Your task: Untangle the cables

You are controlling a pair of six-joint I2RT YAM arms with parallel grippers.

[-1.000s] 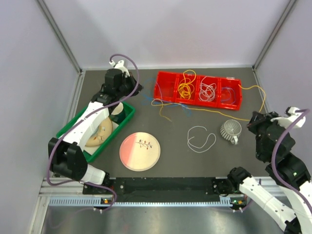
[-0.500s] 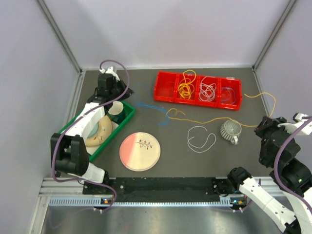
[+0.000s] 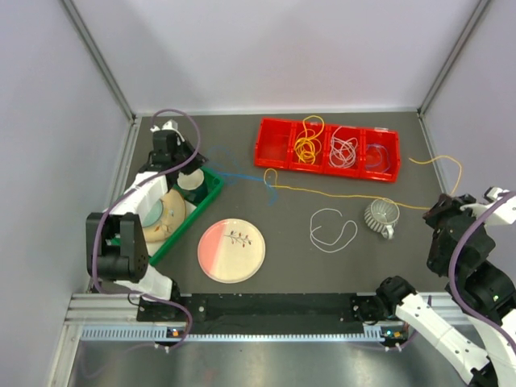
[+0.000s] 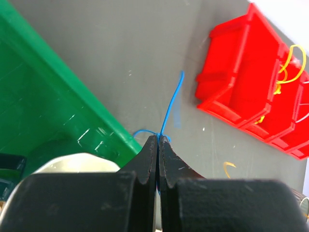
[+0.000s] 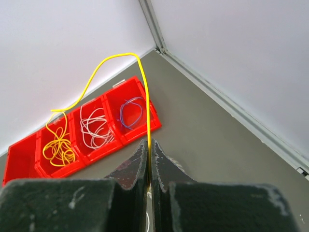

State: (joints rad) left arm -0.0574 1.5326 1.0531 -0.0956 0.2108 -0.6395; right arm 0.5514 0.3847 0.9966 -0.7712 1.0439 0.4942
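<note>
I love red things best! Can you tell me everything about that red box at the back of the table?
The red box looks like shiny plastic. It is long and low, with four open pockets in a row. It lies flat on the dark table near the back wall, a little slanted. The left pocket looks empty. The next holds tangled yellow cables that poke over the rim, then come white cables, then a blue-purple cable at the right end.

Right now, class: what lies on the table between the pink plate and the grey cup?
A loose white cable loop, apart from plate and cup; the top view shows it.
</note>
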